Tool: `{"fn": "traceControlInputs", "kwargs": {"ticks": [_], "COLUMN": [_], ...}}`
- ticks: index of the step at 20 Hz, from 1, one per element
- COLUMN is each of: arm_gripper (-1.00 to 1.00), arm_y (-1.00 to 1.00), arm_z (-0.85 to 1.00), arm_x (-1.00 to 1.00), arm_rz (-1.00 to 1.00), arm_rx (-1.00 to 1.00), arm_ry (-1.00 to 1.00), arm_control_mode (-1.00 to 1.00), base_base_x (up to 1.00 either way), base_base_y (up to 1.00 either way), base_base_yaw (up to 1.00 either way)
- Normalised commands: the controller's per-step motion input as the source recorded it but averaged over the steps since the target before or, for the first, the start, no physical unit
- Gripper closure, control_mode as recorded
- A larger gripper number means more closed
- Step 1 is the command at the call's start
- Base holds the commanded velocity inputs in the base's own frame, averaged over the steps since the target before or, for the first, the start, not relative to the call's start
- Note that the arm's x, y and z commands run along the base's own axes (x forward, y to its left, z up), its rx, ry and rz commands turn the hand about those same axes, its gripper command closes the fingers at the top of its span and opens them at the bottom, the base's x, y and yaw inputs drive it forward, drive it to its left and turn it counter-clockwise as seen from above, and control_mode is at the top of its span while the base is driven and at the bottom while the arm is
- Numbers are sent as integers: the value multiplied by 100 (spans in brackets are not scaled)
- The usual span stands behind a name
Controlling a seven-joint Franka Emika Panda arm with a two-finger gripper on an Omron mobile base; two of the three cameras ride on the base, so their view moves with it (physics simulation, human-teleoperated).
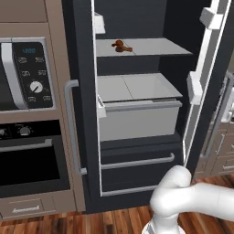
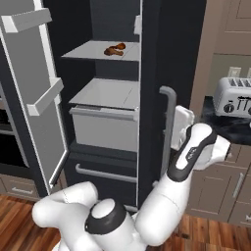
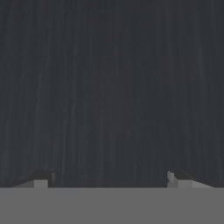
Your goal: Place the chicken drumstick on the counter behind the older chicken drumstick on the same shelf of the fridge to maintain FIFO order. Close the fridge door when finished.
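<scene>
While the fridge (image 1: 137,151) is standing with both doors (image 2: 37,98) swung wide, we are looking into its open compartment, where the older chicken drumstick (image 1: 121,46) is lying on the shelf (image 1: 155,47), near the front edge and toward the hinge-free centre side. In the right base view the same drumstick (image 2: 114,49) is sitting with a second drumstick behind it and bare shelf beside it. Below the shelf, a white-fronted drawer (image 1: 137,121) is sitting closed, and the two dark bottom drawers (image 1: 137,161) are shut beneath it. We are seeing the gripper (image 3: 109,181) facing a dark charcoal fridge panel at close range, its fingertips (image 3: 41,180) spread wide and holding nothing. To the fridge's right, a toaster (image 2: 234,95) is resting on the counter (image 2: 230,125).
</scene>
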Motion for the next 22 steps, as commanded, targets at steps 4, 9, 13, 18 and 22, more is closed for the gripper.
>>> {"fn": "traceControlInputs", "kwargs": {"ticks": [4,9,13,18,22], "arm_gripper": [-100,-100,-100,-100,-100], "arm_y": [84,46,38,19,11], "arm_z": [11,17,27,27,21], "arm_x": [82,76,71,59,47], "arm_rz": [1,-4,-13,-21,-30], "arm_rx": [0,-1,-4,-6,-6], "arm_ry": [0,1,3,5,6], "arm_control_mode": [-100,-100,-100,-100,-100], "base_base_x": [0,0,0,0,0], "base_base_y": [0,0,0,0,0], "base_base_yaw": [0,0,0,0,0]}}
